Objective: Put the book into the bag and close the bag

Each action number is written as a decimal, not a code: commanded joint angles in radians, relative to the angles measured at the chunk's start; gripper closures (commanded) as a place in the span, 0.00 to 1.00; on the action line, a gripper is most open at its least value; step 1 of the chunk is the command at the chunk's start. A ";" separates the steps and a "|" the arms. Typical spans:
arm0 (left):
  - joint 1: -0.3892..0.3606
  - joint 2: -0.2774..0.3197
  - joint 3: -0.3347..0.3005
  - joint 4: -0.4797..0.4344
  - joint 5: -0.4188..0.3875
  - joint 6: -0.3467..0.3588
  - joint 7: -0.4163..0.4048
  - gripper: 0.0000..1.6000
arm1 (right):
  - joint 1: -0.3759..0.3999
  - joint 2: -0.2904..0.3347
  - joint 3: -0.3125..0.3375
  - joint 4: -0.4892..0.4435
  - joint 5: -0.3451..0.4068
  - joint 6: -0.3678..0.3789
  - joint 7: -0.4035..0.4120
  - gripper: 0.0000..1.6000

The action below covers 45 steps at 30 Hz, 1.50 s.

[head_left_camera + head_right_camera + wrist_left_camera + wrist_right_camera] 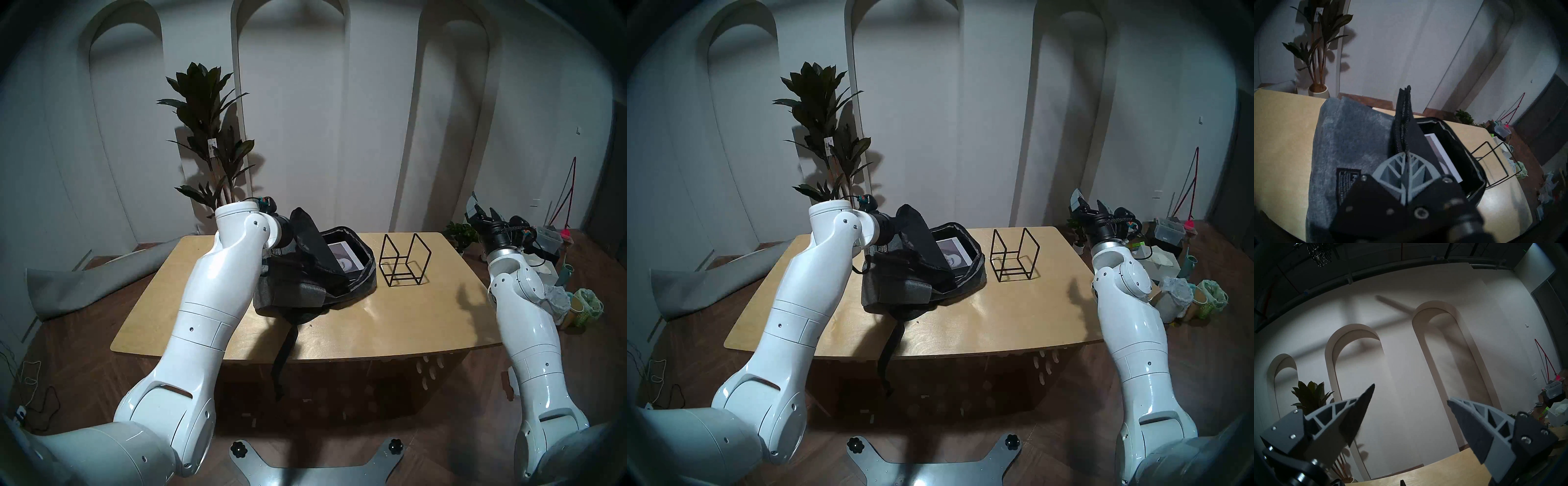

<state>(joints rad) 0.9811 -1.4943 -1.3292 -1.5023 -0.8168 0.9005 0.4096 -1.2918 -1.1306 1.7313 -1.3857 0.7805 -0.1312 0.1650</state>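
The dark grey backpack (288,292) lies open on the table, and also shows in the left wrist view (1349,129). Its black-lined flap (314,239) is held up. My left gripper (1406,153) is shut on the flap's zipper edge; in the head views the flap hides its fingers. The white-bordered book (344,258) lies flat inside the bag, cover up, partly hidden by the flap; the left wrist view shows its white edge (1442,152). My right gripper (483,210) is open and empty, raised beyond the table's right end, and also shows in the right wrist view (1410,395).
A black wire-frame stand (403,261) stands just right of the bag. A bag strap (285,356) hangs over the front edge of the wooden table (373,322). A potted plant (210,135) stands behind the left end. Bins and clutter (576,305) sit on the floor at right.
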 commanded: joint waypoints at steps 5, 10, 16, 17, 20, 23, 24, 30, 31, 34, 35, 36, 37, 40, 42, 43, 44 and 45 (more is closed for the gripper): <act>-0.147 -0.074 0.062 0.104 0.003 -0.030 -0.066 1.00 | -0.004 0.004 0.027 -0.044 0.002 -0.008 -0.016 0.00; -0.189 -0.106 0.098 0.179 0.014 -0.053 -0.090 1.00 | -0.021 0.009 0.042 -0.063 0.001 -0.007 -0.028 0.00; -0.231 -0.140 0.124 0.260 0.043 -0.084 -0.120 1.00 | -0.043 0.015 0.057 -0.086 -0.002 -0.005 -0.045 0.00; -0.243 -0.148 0.127 0.272 0.049 -0.089 -0.128 1.00 | -0.050 0.016 0.062 -0.093 -0.002 -0.005 -0.052 0.00; -0.273 -0.159 0.137 0.303 0.055 -0.091 -0.144 1.00 | -0.059 0.016 0.068 -0.100 -0.001 -0.005 -0.059 0.00; -0.298 -0.175 0.151 0.342 0.069 -0.097 -0.162 1.00 | -0.070 0.017 0.074 -0.109 0.000 -0.005 -0.066 0.00; -0.303 -0.181 0.153 0.353 0.074 -0.100 -0.167 1.00 | -0.073 0.017 0.076 -0.112 0.000 -0.005 -0.068 0.00; -0.352 -0.219 0.178 0.445 0.097 -0.118 -0.194 1.00 | -0.098 0.020 0.096 -0.121 0.001 -0.009 -0.082 0.00; -0.356 -0.226 0.183 0.458 0.103 -0.121 -0.195 1.00 | -0.102 0.021 0.101 -0.120 0.001 -0.010 -0.084 0.00; -0.386 -0.245 0.199 0.519 0.115 -0.131 -0.207 1.00 | -0.117 0.023 0.115 -0.121 0.002 -0.012 -0.090 0.00; -0.386 -0.252 0.202 0.530 0.123 -0.138 -0.208 1.00 | -0.122 0.024 0.121 -0.120 0.002 -0.013 -0.093 0.00; -0.408 -0.257 0.210 0.561 0.121 -0.138 -0.214 1.00 | -0.127 0.024 0.125 -0.120 0.002 -0.014 -0.095 0.00; -0.393 -0.263 0.208 0.556 0.132 -0.147 -0.213 1.00 | -0.132 0.025 0.130 -0.119 0.002 -0.015 -0.098 0.00; -0.424 -0.277 0.221 0.619 0.141 -0.158 -0.223 1.00 | -0.147 0.027 0.145 -0.117 0.002 -0.017 -0.104 0.00; -0.443 -0.287 0.226 0.657 0.145 -0.166 -0.229 1.00 | -0.156 0.028 0.155 -0.116 0.002 -0.019 -0.109 0.00; -0.461 -0.292 0.233 0.683 0.147 -0.167 -0.232 1.00 | -0.161 0.028 0.161 -0.115 0.002 -0.020 -0.113 0.00; -0.461 -0.292 0.233 0.683 0.147 -0.167 -0.232 1.00 | -0.161 0.028 0.161 -0.115 0.002 -0.020 -0.113 0.00; -0.465 -0.298 0.233 0.695 0.151 -0.173 -0.235 1.00 | -0.166 0.029 0.166 -0.115 0.002 -0.020 -0.115 0.00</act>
<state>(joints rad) 0.6260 -1.7342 -1.1095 -0.8803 -0.6828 0.7616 0.1984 -1.4352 -1.1146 1.8620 -1.4812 0.7814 -0.1367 0.0520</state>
